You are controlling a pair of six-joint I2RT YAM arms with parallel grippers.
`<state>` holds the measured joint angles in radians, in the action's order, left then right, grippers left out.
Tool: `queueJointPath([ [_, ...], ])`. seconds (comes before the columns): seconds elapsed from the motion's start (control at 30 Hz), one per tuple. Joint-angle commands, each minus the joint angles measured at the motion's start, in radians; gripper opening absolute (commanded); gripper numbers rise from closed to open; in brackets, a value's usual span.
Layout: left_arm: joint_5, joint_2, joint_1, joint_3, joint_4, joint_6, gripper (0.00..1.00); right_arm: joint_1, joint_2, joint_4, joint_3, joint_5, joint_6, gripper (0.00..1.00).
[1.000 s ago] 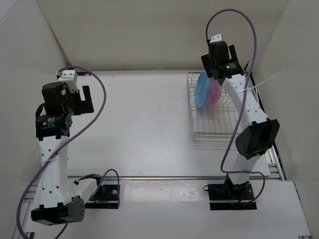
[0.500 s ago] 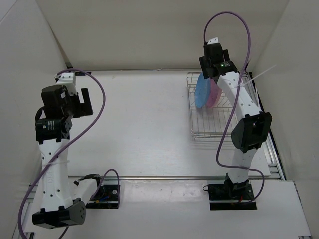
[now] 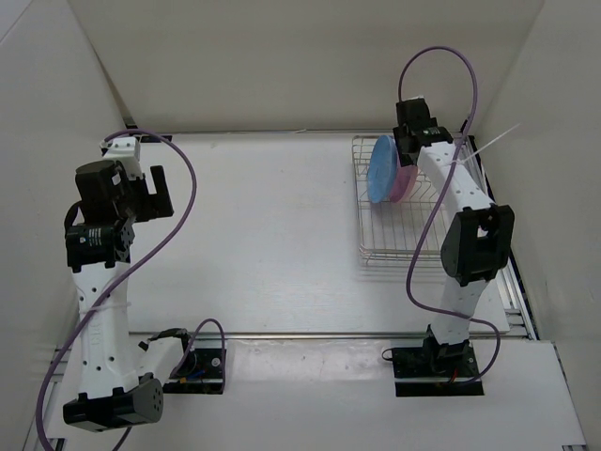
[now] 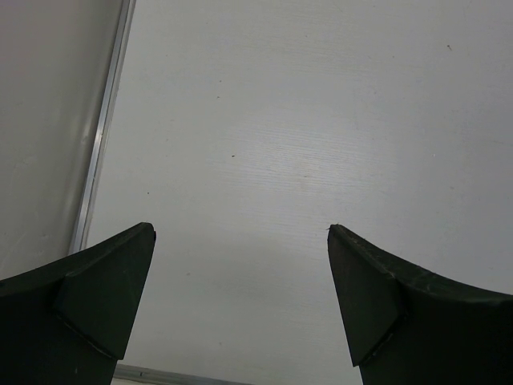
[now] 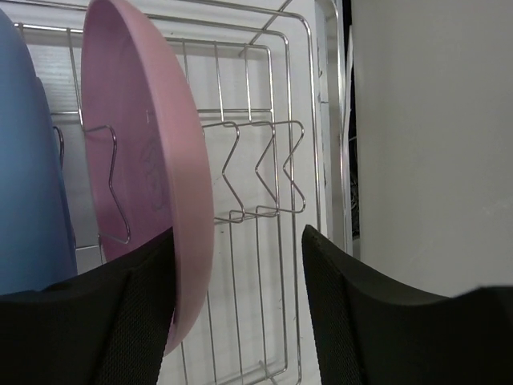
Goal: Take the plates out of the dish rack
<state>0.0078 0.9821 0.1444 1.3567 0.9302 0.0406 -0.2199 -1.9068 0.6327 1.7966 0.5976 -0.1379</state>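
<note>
right gripper (image 5: 236, 241) lowered at dish rack (image 3: 399, 240) | white table (image 3: 272, 216) | white walls (image 3: 282, 66)

The pink plate (image 5: 152, 184) and the light blue plate (image 5: 28, 200) are both plain; the dish rack (image 3: 399, 230) is silver, the table (image 3: 272, 235) white, the cables (image 3: 195, 183) purple.

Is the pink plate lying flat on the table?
No, the pink plate stands on edge in the wire rack, right beside the blue plate.
</note>
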Motion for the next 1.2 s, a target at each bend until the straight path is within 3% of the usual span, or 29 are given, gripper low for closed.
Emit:
queueJointPath([
  [0.0,0.024,-0.010,0.015,0.042,-0.019,0.001,1.00,-0.006,-0.001,-0.044,-0.005,-0.012,0.017,0.63],
  [0.07,0.024,-0.010,0.015,0.042,-0.019,0.001,1.00,-0.006,-0.012,-0.044,-0.005,-0.012,0.017,0.58],
  [0.4,0.034,-0.010,0.015,0.024,-0.019,0.001,1.00,-0.059,-0.044,-0.044,0.015,0.134,-0.028,0.56],
  [0.53,0.043,-0.010,0.015,0.024,-0.019,0.001,1.00,-0.079,-0.067,-0.044,0.052,0.192,-0.051,0.48],
  [0.9,0.061,-0.010,0.015,0.024,-0.019,0.001,1.00,-0.088,-0.067,-0.044,0.083,0.226,-0.078,0.46],
  [1.03,0.070,-0.010,0.015,0.024,-0.019,0.001,1.00,-0.088,-0.067,-0.044,0.083,0.226,-0.078,0.36],
  [1.17,0.070,-0.010,0.015,0.024,-0.019,0.001,1.00,-0.088,-0.077,-0.044,0.083,0.235,-0.078,0.16],
])
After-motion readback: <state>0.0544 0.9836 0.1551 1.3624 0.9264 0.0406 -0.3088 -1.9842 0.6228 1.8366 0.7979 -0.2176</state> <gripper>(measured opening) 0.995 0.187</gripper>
